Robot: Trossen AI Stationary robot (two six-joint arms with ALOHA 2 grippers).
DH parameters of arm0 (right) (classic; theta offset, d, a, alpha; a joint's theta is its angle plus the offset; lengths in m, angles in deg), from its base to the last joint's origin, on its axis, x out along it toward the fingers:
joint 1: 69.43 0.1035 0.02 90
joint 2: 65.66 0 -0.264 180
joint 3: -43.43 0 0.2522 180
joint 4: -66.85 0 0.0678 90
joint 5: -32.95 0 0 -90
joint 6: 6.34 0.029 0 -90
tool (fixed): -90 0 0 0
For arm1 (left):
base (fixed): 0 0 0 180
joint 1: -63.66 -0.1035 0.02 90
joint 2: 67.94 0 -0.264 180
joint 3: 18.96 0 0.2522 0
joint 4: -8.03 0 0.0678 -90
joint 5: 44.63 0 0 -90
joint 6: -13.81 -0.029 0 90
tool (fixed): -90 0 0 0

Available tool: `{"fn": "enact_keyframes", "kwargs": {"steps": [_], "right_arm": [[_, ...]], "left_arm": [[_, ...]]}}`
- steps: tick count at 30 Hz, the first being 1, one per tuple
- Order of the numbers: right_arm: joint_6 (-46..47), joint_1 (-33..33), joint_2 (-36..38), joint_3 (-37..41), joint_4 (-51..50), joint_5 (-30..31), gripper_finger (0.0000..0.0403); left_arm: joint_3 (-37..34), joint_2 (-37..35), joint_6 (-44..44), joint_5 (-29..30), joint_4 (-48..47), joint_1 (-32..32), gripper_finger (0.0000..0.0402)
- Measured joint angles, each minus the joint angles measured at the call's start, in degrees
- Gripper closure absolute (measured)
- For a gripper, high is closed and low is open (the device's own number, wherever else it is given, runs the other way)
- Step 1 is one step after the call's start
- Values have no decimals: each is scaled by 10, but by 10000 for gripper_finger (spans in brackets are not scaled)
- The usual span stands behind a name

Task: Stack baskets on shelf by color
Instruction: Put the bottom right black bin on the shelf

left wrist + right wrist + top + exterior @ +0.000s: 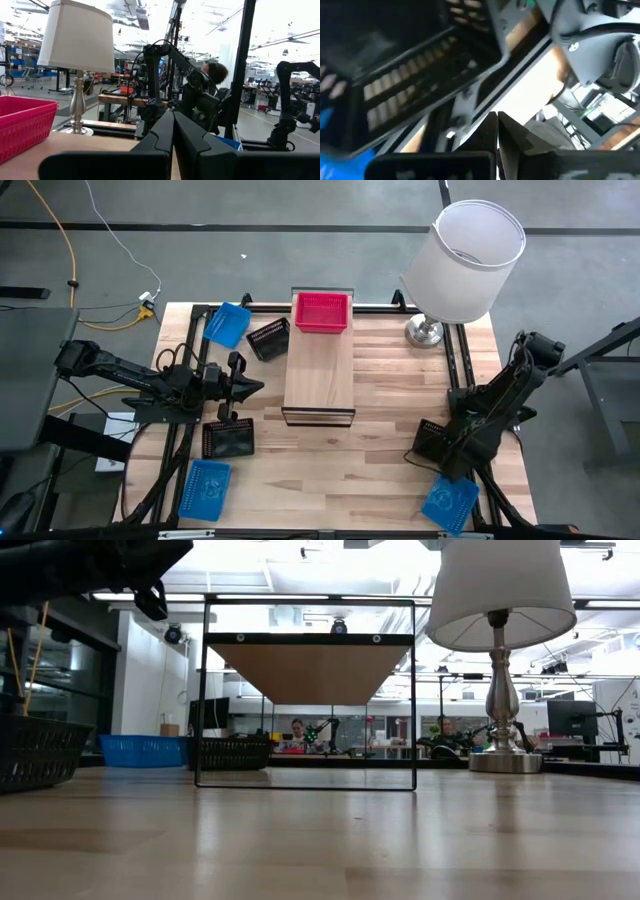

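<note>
The shelf (320, 370) stands in the middle of the bench (390, 440), running from the far edge toward the near side. A red basket (322, 312) sits on its far end; the rest of the plank is bare.

The left hand (252, 388) hovers just left of the shelf, pointing at its side, fingers (165, 135) pressed together and holding nothing. In the left wrist view the red basket (22, 125) shows to one side with the lamp (75, 55) behind it.

Left of the shelf, a blue basket (228, 324) lies tilted at the far edge with a black basket (268, 338) just beside it, close to the shelf's far corner. A second black basket (229, 439) lies nearer, below the left hand, and a second blue basket (207, 487) sits at the near left corner.

The right hand (462, 465) moves at the near right corner, fingers (512, 132) together and empty. A black basket (430, 442) lies under that arm at the bench's right edge, and a blue basket (449, 502) lies just beyond it at the near corner.

The lamp (465, 265) stands at the far right of the bench.
</note>
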Motion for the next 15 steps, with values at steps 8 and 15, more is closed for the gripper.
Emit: {"fn": "enact_keyframes", "kwargs": {"steps": [8,15], "right_arm": [[9,0,0,20,19,41,403],[3,-7,0,20,54,138,403]], "left_arm": [[0,0,0,0,0,0,401],[0,0,4,1,0,0,401]]}}
